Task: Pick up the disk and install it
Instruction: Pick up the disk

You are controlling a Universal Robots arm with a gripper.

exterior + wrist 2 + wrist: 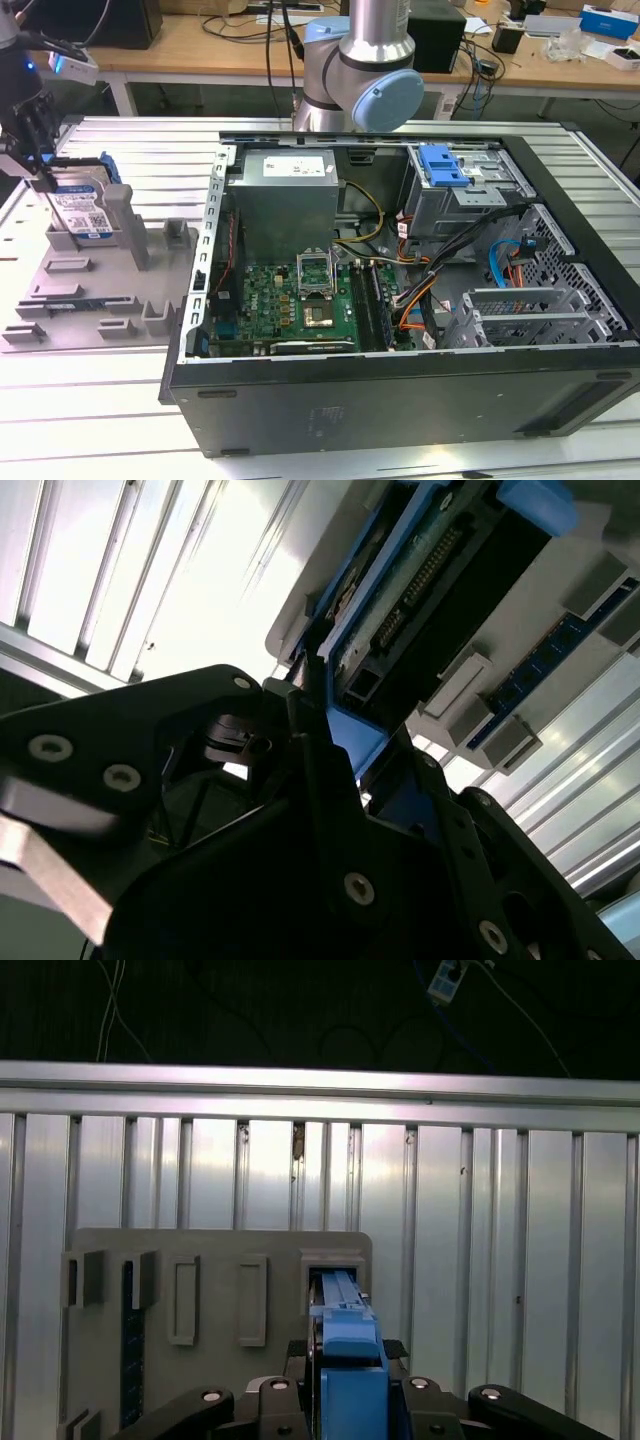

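Field notes, 1 arm, counter station

- My fingers (42, 172) hang at the exterior view's left, pointing down over the grey plastic holder (100, 290) that lies on the ribbed aluminium counter (140, 150)
- The disk (82, 208) stands on edge in a slot at the holder's far end, label face turned toward the exterior camera, blue frame showing along its edges
- Fingers are closed on the disk: in the first wrist view its blue edge (350, 1360) runs straight up between them, with a dark pad tight against either side
- In the second wrist view the disk's connector side (420, 590) shows just past the fingertip (pins and a dark underside visible), and the lower end sits in the holder's slot
- The disk is gripped but not lifted, well apart from the case
- The case lies on its side, lid off, green motherboard (290, 300) exposed, grey metal box (288, 200) with a white sticker at its far side
- Small blue latch tab (443, 165) sits on the drive cage at the exterior view's right
- My arm's big joint (365, 70) stands behind the case
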